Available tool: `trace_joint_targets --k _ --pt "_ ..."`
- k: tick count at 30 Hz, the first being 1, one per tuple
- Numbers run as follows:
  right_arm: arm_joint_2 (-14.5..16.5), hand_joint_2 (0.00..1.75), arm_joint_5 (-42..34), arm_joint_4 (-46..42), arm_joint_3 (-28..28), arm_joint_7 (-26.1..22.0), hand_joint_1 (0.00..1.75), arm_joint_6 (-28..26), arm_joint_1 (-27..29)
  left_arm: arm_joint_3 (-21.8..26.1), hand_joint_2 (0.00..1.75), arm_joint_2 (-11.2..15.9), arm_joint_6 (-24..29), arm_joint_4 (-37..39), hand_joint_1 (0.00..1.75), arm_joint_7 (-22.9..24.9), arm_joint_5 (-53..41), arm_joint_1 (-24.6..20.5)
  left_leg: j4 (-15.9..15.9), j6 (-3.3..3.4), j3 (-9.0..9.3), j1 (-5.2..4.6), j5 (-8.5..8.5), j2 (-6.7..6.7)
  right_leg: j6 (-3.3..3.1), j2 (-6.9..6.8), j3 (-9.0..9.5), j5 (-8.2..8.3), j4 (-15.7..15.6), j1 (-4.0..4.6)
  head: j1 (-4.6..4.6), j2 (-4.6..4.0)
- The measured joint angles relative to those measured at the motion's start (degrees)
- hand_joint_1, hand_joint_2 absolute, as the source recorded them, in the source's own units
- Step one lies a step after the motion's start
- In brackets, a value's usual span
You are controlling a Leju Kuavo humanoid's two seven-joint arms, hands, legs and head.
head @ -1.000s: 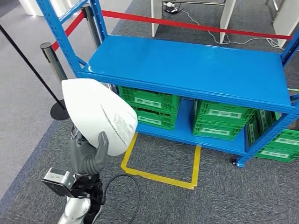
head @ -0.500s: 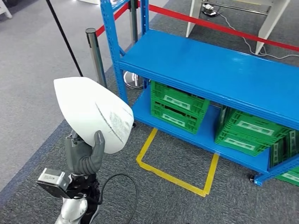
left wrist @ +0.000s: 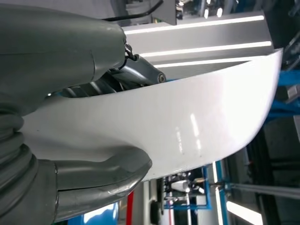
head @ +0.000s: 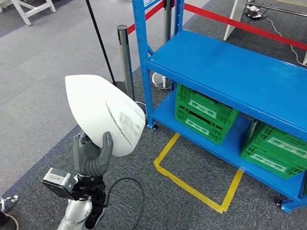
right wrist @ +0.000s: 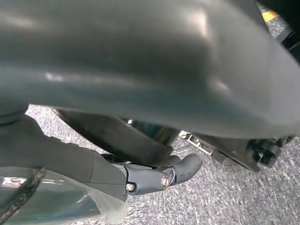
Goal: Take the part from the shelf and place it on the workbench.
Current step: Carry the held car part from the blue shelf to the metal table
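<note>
My left hand point(head: 92, 158) grips a large white shell-shaped part point(head: 103, 115) by its lower edge and holds it up at the left of the head view, away from the blue shelf point(head: 231, 72). In the left wrist view the thumb point(left wrist: 102, 176) presses on one face of the part point(left wrist: 183, 122) and the darker fingers lie along the other face. My right hand point(right wrist: 169, 176) hangs over grey carpet with its fingers stretched out and nothing in them.
Green crates point(head: 204, 112) sit on the shelf's lower level. A yellow tape rectangle point(head: 195, 189) marks the carpet in front of it. A metal stanchion post point(head: 124, 60) with a red barrier tape point(head: 239, 24) stands by the shelf's left corner. A black cable point(head: 134, 191) loops beside my arm.
The whole view has swung left, so the shelf sits further right in the picture and more grey floor shows at the left. The part stays in my left hand.
</note>
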Motion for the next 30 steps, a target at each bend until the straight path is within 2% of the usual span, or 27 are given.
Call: trace_joint_targets --k 1,2,3,4,5,7,8,9,11,12,13,15,16,17,18,19,20,21,22,23,24,26,27,28,30 --pt "0.10 0.00 -0.08 0.00 -0.06 0.23 0.00 -0.23 0.01 -0.01 1.75 -0.06 -0.21 0.55 1.75 -0.26 0.83 -0.10 3.50 -0.23 -1.71 0.23 -1.23 0.52 -0.11 -0.85 0.02 -0.08 0.01 0.05 -0.01 0.00" --pt "0.15 0.00 -0.38 -0.01 -0.23 0.32 0.00 -0.64 0.00 0.01 1.75 -0.07 -0.38 1.14 1.75 -0.50 1.43 -0.12 5.61 -0.34 -2.77 0.42 -1.57 0.72 -0.17 -1.68 0.06 -0.16 0.01 0.07 -0.03 0.00" --pt "0.22 0.00 -0.94 -0.03 -0.57 0.27 0.00 -1.26 -0.05 0.04 1.75 -0.07 -0.49 1.69 1.75 -0.70 1.82 -0.12 5.63 -0.35 -2.85 0.53 -0.82 0.84 -0.18 -2.46 0.13 -0.26 0.01 0.08 -0.03 0.00" --pt "0.33 0.00 -1.70 -0.05 -1.06 0.19 0.00 -2.07 -0.17 0.07 1.75 -0.08 -0.53 2.19 1.75 -0.89 2.10 -0.13 3.44 -0.22 -1.83 0.56 0.91 1.10 -0.16 -3.19 0.25 -0.36 0.00 0.10 -0.03 0.00" --pt "0.47 0.00 -2.46 -0.10 -1.68 0.11 0.00 -3.00 -0.36 0.14 1.75 -0.11 -0.55 2.64 1.75 -1.07 2.43 -0.18 -0.29 0.07 -0.04 0.47 3.11 1.80 -0.08 -3.85 0.43 -0.49 -0.01 0.14 -0.03 0.00" --pt "0.72 0.00 -3.45 -0.16 -2.87 0.08 0.00 -4.68 -0.90 0.37 1.75 -0.21 -0.89 3.53 1.75 -1.39 3.29 -0.40 -7.09 0.85 3.29 -0.22 5.50 4.34 0.32 -4.94 0.73 -0.79 -0.08 0.36 -0.07 0.00" --pt "0.78 0.00 -3.78 -0.19 -3.43 0.11 0.00 -5.29 -1.20 0.54 1.75 -0.26 -1.24 4.01 1.75 -1.54 3.71 -0.53 -8.83 1.19 4.06 -0.57 5.66 5.24 0.60 -5.51 0.80 -0.91 -0.13 0.49 -0.08 0.00" --pt "0.79 0.00 -4.13 -0.21 -3.98 0.20 0.00 -5.70 -1.50 0.74 1.75 -0.29 -1.72 4.47 1.75 -1.68 3.98 -0.62 -9.39 1.43 4.22 -0.87 5.30 5.49 0.89 -6.13 0.88 -1.00 -0.25 0.61 -0.13 0.00" --pt "0.73 0.00 -4.85 -0.35 -5.12 0.48 0.00 -5.91 -2.06 1.09 1.75 -0.39 -2.92 5.14 1.75 -1.81 4.23 -0.72 -10.11 1.91 4.34 -0.79 5.44 4.14 1.48 -7.12 1.24 -1.30 -0.48 0.62 -0.14 0.00" --pt "0.63 0.00 -5.14 -0.43 -5.64 0.63 0.00 -5.84 -2.26 1.23 1.75 -0.46 -3.50 5.36 1.75 -1.81 4.29 -0.84 -10.57 2.20 4.58 -0.64 5.63 3.40 1.70 -6.33 1.21 -1.80 -0.08 0.58 -0.14 0.00" --pt "0.50 0.00 -5.33 -0.50 -6.10 0.80 0.00 -5.74 -2.42 1.30 1.75 -0.56 -3.96 5.55 1.75 -1.77 4.34 -1.07 -11.02 2.49 4.83 -0.49 5.85 2.67 1.82 -4.86 0.59 -2.78 1.39 0.54 -0.03 0.00" --pt "0.17 0.00 -5.52 -0.55 -6.86 1.20 0.00 -5.56 -2.59 1.37 1.75 -0.70 -4.50 5.96 1.75 -1.69 4.39 -1.54 -11.39 2.92 5.04 -0.39 5.98 1.28 1.74 -1.34 -2.74 -5.91 7.87 0.61 0.18 0.00" --pt "0.02 0.00 -5.55 -0.55 -7.15 1.36 0.00 -5.52 -2.59 1.39 1.75 -0.73 -4.64 6.20 1.75 -1.65 4.40 -1.67 -11.37 3.02 5.02 -0.44 5.94 0.47 1.68 -0.53 -4.87 -7.28 11.72 0.70 0.27 0.00" --pt "-0.12 0.00 -5.55 -0.55 -7.38 1.43 0.00 -5.51 -2.51 1.42 1.75 -0.73 -4.73 6.44 1.75 -1.62 4.40 -1.69 -11.33 3.10 5.04 -0.49 5.89 -0.39 1.65 -0.21 -6.53 -7.80 14.40 0.79 0.30 0.00" --pt "-0.24 0.00 -5.56 -0.55 -7.59 1.44 0.00 -5.52 -2.43 1.45 1.75 -0.73 -4.77 6.65 1.75 -1.60 4.40 -1.69 -11.27 3.12 5.09 -0.52 5.87 -1.28 1.63 -0.07 -7.31 -7.18 15.17 0.83 0.30 0.00" --pt "-0.33 0.00 -5.56 -0.55 -7.79 1.44 0.00 -5.53 -2.38 1.48 1.75 -0.73 -4.78 6.82 1.75 -1.57 4.40 -1.69 -11.14 3.07 5.17 -0.50 5.83 -2.23 1.61 0.10 -6.98 -5.33 13.55 0.82 0.31 0.00" --pt "-0.39 0.00 -5.56 -0.55 -7.95 1.43 0.00 -5.54 -2.37 1.49 1.75 -0.74 -4.79 6.95 1.75 -1.57 4.40 -1.71 -10.91 2.94 5.23 -0.44 5.71 -3.10 1.62 0.74 -5.73 -2.76 10.10 0.71 0.32 0.00" --pt "-0.43 0.00 -5.56 -0.54 -8.07 1.43 0.00 -5.55 -2.39 1.50 1.75 -0.76 -4.79 7.07 1.75 -1.56 4.40 -1.73 -10.61 2.73 5.17 -0.43 5.53 -3.87 1.65 2.12 -4.33 -0.87 6.56 0.52 0.32 0.00" --pt "-0.44 0.00 -5.56 -0.54 -8.13 1.42 0.00 -5.55 -2.41 1.50 1.75 -0.79 -4.79 7.17 1.75 -1.54 4.41 -1.79 -10.10 2.50 4.94 -0.41 5.33 -4.60 1.62 3.49 -2.89 0.34 3.37 0.30 0.28 0.00" --pt "-0.45 0.00 -5.56 -0.54 -8.17 1.42 0.00 -5.54 -2.40 1.50 1.75 -0.80 -4.81 7.25 1.75 -1.52 4.41 -1.86 -9.73 2.22 4.62 -0.36 5.24 -5.22 1.56 4.58 -2.04 0.70 1.57 0.17 0.27 0.00" --pt "-0.45 0.00 -5.56 -0.54 -8.24 1.47 0.00 -5.44 -2.44 1.51 1.75 -0.80 -4.87 7.31 1.75 -1.51 4.40 -1.90 -9.53 1.95 4.27 -0.31 5.29 -5.83 1.41 5.06 -1.71 0.35 1.11 0.17 0.26 0.00" --pt "-0.46 0.00 -5.63 -0.54 -8.40 1.72 0.00 -4.87 -2.59 1.54 1.75 -0.74 -5.35 7.39 1.75 -1.50 4.26 -1.93 -9.41 1.44 3.78 -0.15 5.42 -6.76 0.96 3.90 -1.45 0.40 0.94 0.23 0.29 0.00" --pt "-0.50 0.00 -5.69 -0.54 -8.49 2.01 0.00 -4.47 -2.73 1.54 1.75 -0.70 -5.80 7.42 1.75 -1.50 4.17 -1.99 -8.97 1.12 3.52 -0.22 5.17 -5.95 0.70 3.24 -1.30 0.43 0.91 0.19 0.14 0.00" --pt "-0.55 0.00 -5.80 -0.55 -8.56 2.25 0.00 -4.21 -2.88 1.52 1.75 -0.70 -6.35 7.46 1.75 -1.44 4.11 -2.16 -7.68 0.76 2.90 -0.27 4.47 -4.47 0.42 2.47 -1.12 0.42 0.82 0.12 -0.15 0.00" --pt "-0.69 0.00 -6.07 -0.55 -8.85 2.52 0.00 -4.65 -3.27 1.43 1.75 -0.80 -7.56 7.63 1.75 -1.30 4.35 -2.74 -1.93 0.03 0.12 -0.19 1.85 -0.73 -0.07 0.88 -0.72 0.21 0.73 0.20 -0.70 0.00"
